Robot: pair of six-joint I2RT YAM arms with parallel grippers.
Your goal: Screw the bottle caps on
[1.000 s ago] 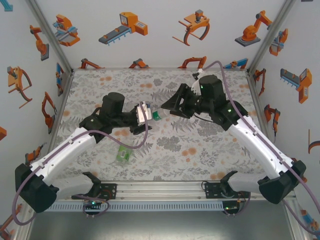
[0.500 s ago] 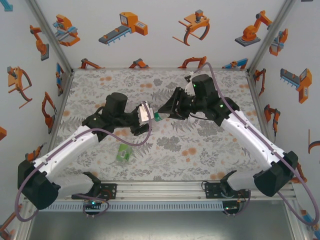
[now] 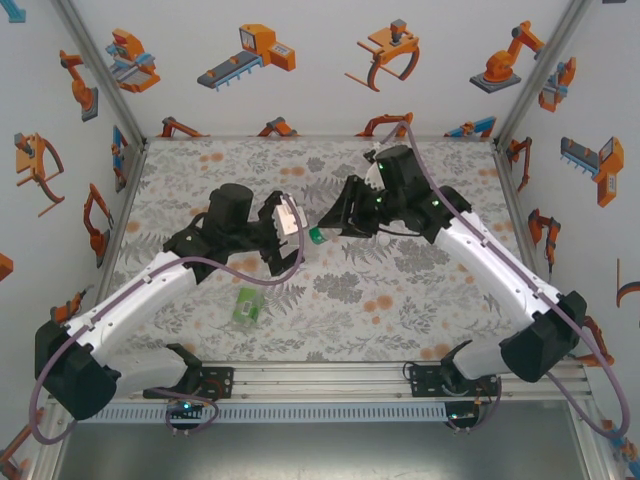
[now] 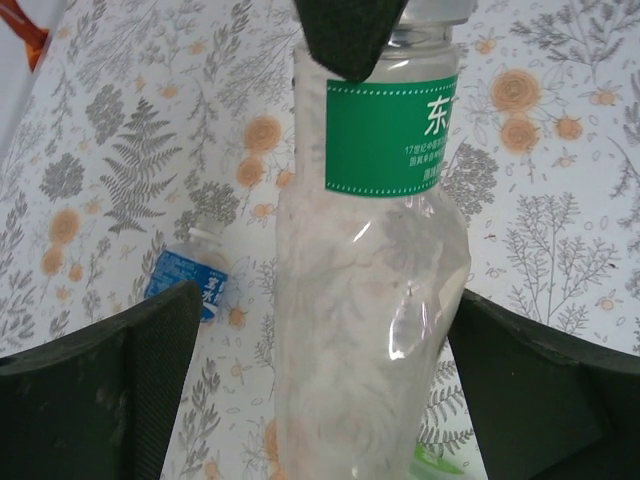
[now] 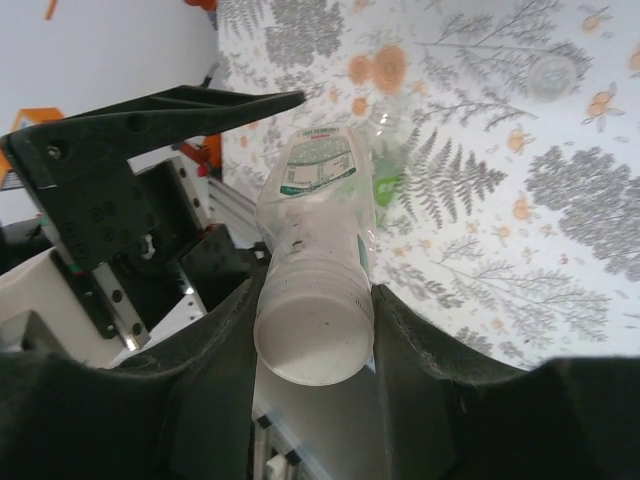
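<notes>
- The left gripper (image 4: 325,345) stands wide open; its two fingers (image 4: 120,380) are on either side of the slim bottle (image 4: 370,300) and apart from it.
- The right gripper (image 5: 315,325) is closed on the white cap (image 5: 315,345) of this bottle (the green-and-white label is just under the neck).
- The bottle hangs between both grippers, above the floral table (image 3: 400,300).
- A blue-labelled bottle (image 4: 190,285) and a green-labelled bottle (image 3: 245,306) lie on the table.
</notes>
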